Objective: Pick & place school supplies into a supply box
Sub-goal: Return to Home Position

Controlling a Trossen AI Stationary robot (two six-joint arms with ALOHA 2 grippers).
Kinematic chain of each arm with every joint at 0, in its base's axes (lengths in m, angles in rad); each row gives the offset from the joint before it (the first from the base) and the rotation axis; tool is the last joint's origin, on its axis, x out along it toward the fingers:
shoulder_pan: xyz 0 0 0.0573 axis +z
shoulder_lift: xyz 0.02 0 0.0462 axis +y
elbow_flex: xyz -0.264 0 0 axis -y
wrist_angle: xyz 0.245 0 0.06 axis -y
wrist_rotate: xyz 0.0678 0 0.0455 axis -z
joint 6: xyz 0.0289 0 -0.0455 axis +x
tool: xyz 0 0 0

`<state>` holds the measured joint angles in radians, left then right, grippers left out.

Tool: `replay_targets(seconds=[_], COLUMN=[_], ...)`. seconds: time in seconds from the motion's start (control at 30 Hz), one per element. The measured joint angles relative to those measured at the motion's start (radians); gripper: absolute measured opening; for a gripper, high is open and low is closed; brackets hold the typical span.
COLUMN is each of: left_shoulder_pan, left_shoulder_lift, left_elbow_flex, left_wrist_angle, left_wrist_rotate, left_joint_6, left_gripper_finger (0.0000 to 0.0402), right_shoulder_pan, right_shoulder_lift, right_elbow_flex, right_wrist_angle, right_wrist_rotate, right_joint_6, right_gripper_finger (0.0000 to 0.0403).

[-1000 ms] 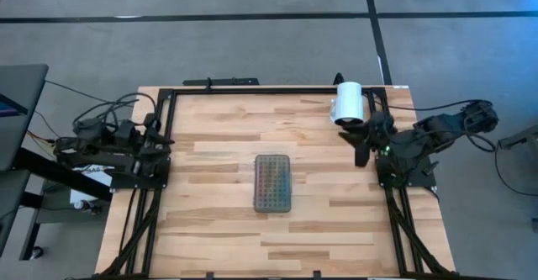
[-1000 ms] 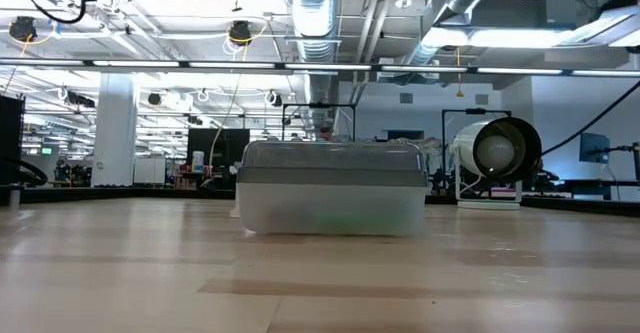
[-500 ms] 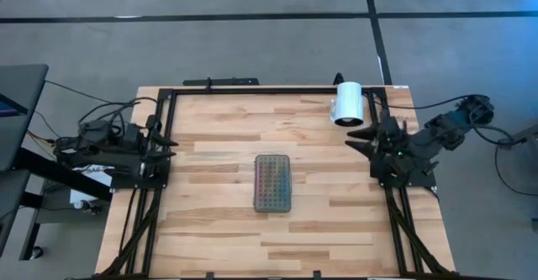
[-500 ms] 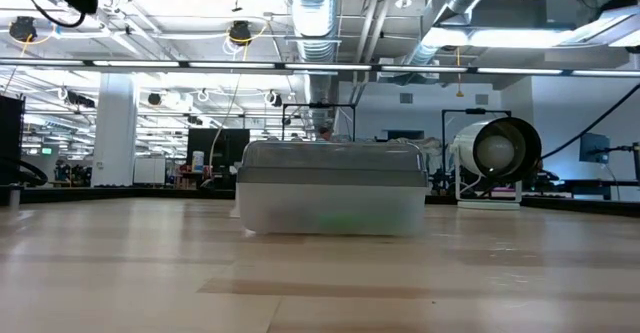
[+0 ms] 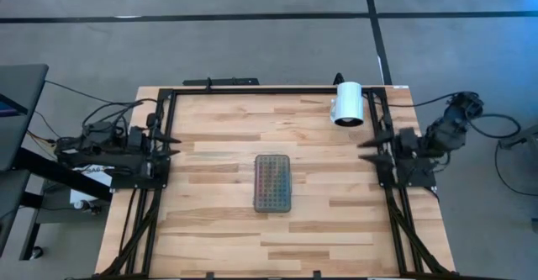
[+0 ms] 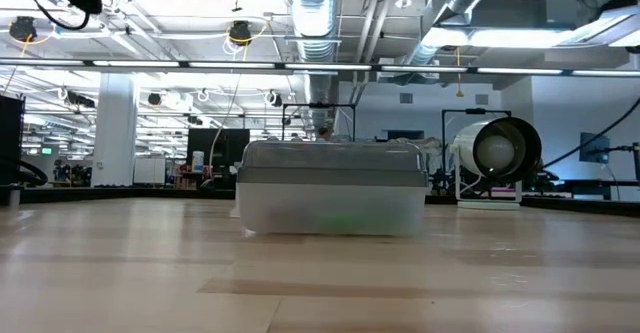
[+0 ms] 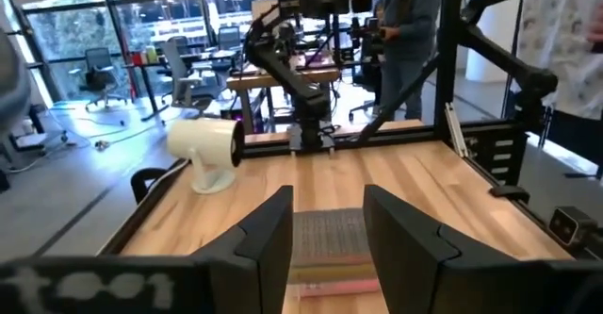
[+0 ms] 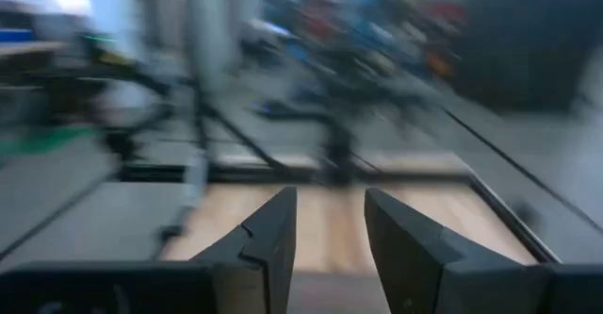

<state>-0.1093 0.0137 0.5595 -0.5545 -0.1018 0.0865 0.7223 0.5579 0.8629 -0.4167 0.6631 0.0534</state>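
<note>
High view: right gripper (image 5: 374, 144) empty, fingers parted, drawn back from beside white cylinder (image 5: 348, 103) to the table (image 5: 210, 229) right edge | left gripper (image 5: 168, 143) parked opposite, parted, empty | supply box (image 5: 272, 182) lidded, mid-table, unmoved | packing looks done, homing nearly complete.

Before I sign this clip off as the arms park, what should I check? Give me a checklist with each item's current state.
1. Supply box lid seated shut, box at the middle of the table: ok.
2. Loose supplies outside the box: none visible on the table: ok.
3. Left gripper open, empty, at the table's left edge: ok.
4. Right gripper open, empty, at the table's right edge, apart from the white cylinder: ok.
5. Right gripper settled in its final rest pose: not yet, still moving.
</note>
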Motion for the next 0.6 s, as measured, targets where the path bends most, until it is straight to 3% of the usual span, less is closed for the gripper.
replay_targets(seconds=[0.1, 0.27, 0.4, 0.6], left_shoulder_pan=[0.0, 0.0, 0.0, 0.0], left_shoulder_lift=[-0.002, -0.003, -0.004, -0.01], left_elbow_flex=[-0.04, -0.112, -0.151, -0.192], left_wrist_angle=[0.058, 0.17, 0.221, 0.291], left_wrist_rotate=[0.013, 0.013, 0.011, 0.01], left_joint_6=[0.024, 0.04, 0.037, 0.032], left_gripper_finger=[0.0124, 0.0124, 0.0124, 0.0124], right_shoulder_pan=[-0.011, -0.074, -0.13, -0.198], right_shoulder_lift=[-0.051, -0.184, -0.356, -0.542], right_elbow_flex=[-0.111, -0.264, -0.345, -0.411], right_wrist_angle=[0.149, 0.217, 0.229, 0.195], right_wrist_rotate=[-0.15, -0.175, -0.296, -0.372], right_joint_6=[-0.133, -0.091, -0.071, -0.096], right_gripper_finger=[0.0122, 0.0122, 0.0122, 0.0122])
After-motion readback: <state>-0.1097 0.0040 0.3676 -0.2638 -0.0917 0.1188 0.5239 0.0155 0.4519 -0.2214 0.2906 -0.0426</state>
